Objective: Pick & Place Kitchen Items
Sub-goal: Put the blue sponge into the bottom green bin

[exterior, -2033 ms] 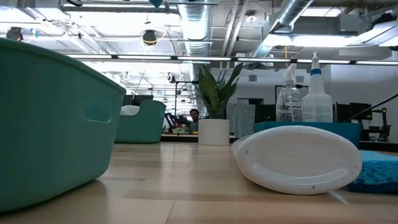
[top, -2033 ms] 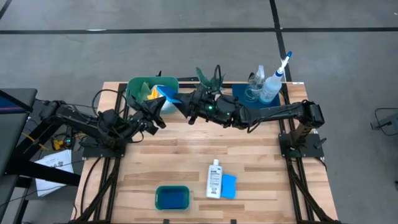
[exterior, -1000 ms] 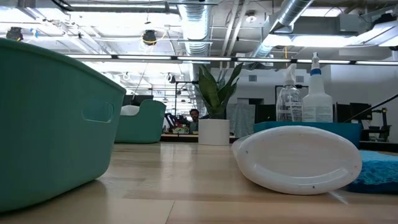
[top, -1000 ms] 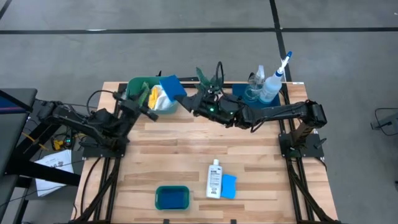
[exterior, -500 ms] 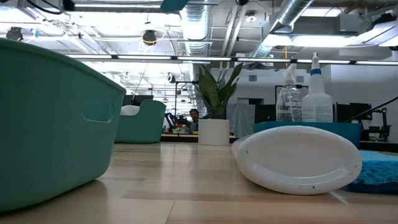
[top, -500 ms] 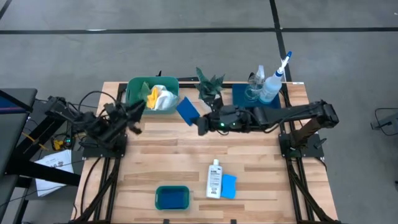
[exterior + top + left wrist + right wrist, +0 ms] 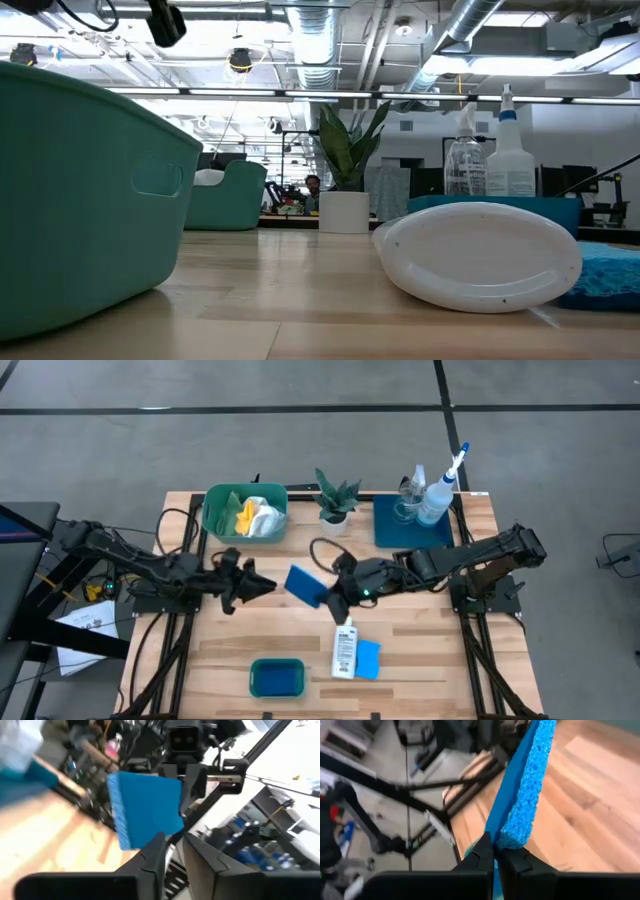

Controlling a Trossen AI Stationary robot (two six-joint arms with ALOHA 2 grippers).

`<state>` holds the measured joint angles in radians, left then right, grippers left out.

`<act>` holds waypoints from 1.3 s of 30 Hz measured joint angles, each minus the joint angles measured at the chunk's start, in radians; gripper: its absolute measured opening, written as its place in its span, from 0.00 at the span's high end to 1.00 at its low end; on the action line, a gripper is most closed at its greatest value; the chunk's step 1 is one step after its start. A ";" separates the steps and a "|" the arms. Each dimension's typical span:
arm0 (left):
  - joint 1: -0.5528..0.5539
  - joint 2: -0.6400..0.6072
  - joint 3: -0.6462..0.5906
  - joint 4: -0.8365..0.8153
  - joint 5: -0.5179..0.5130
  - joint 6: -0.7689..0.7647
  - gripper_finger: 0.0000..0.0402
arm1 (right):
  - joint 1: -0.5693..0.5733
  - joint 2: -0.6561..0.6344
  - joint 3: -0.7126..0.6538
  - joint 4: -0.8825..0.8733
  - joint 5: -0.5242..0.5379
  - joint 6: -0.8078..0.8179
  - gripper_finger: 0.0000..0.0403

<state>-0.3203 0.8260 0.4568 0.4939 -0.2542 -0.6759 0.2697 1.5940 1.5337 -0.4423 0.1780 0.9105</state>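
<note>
My right gripper is shut on a blue sponge held above the middle of the table. My left gripper points level at the sponge from the left, a short gap away. Its fingers stand slightly apart with nothing between them. A second blue sponge lies flat near the front edge, beside a small white bottle lying on its side. A white spray bottle and a clear one stand on the dark blue tray. Yellow and white cloths lie in the green tub. My right gripper pinches the sponge's two broad faces between its two fingers, at one end of the sponge. The fingers come from the table's right, slanting a little downward. The sponge stands on edge, reaching away from the fingers toward the left arm, clear of the table.
A potted plant stands at the far edge between the tub and the tray. A small teal tub sits at the near edge. Bare wood lies under both grippers and along the left half of the table.
My right gripper has carried the sponge from beside the green tub toward the near edge, to the middle of the table, rolling its wrist on the way. My left gripper has also come away from the tub toward the middle and turned to face the sponge.
</note>
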 joint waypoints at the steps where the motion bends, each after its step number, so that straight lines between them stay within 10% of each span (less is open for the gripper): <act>1: 0.004 0.013 0.000 0.002 0.019 -0.033 0.82 | 0.010 0.000 0.000 -0.015 -0.004 -0.004 1.00; 19: -0.001 0.152 0.002 0.069 0.177 -0.327 0.38 | 0.070 0.082 -0.002 0.096 -0.119 -0.020 1.00; 30: -0.001 0.176 0.002 0.121 0.194 -0.299 0.52 | 0.012 0.097 0.000 0.111 -0.157 -0.020 1.00; 39: 0.016 0.175 0.002 0.064 0.185 -0.242 0.85 | -0.012 0.095 0.000 0.121 -0.190 -0.024 1.00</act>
<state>-0.3040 1.0015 0.4583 0.5580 -0.0695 -0.9180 0.2581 1.6888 1.5333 -0.3215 -0.0120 0.8867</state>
